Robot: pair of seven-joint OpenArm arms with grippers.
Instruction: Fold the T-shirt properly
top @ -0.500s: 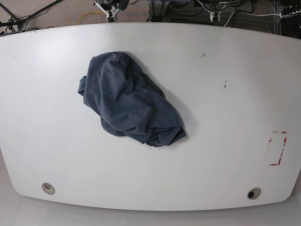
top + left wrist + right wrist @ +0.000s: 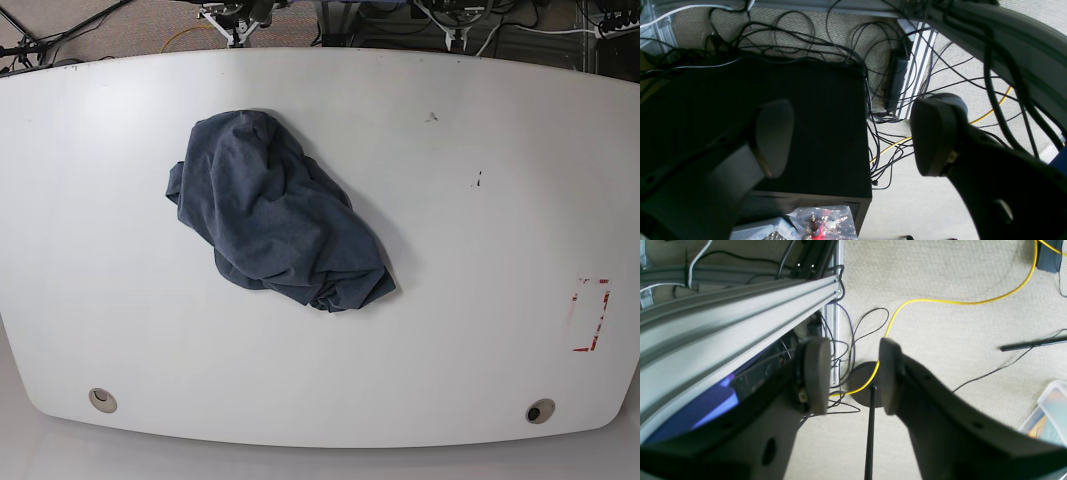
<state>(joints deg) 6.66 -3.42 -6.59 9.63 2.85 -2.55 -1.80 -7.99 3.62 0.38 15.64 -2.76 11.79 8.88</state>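
The T-shirt (image 2: 275, 215), dark slate-blue, lies crumpled in a heap on the white table (image 2: 480, 250), left of centre in the base view. No arm reaches over it. In the left wrist view my left gripper (image 2: 851, 136) is open wide, with nothing between its fingers (image 2: 773, 133); it hangs over the floor behind the table. The right wrist view shows my right gripper (image 2: 852, 373) open with a narrower gap, also holding nothing, above the carpet. Neither wrist view shows the T-shirt.
A red-marked rectangle (image 2: 590, 315) sits near the table's right edge, and two round holes (image 2: 102, 400) lie along the front edge. Behind the table are a black box (image 2: 790, 126), tangled cables, a yellow cable (image 2: 940, 301) and an aluminium rail (image 2: 740, 316).
The T-shirt lies as before. The arm parts at the table's far edge have shifted slightly.
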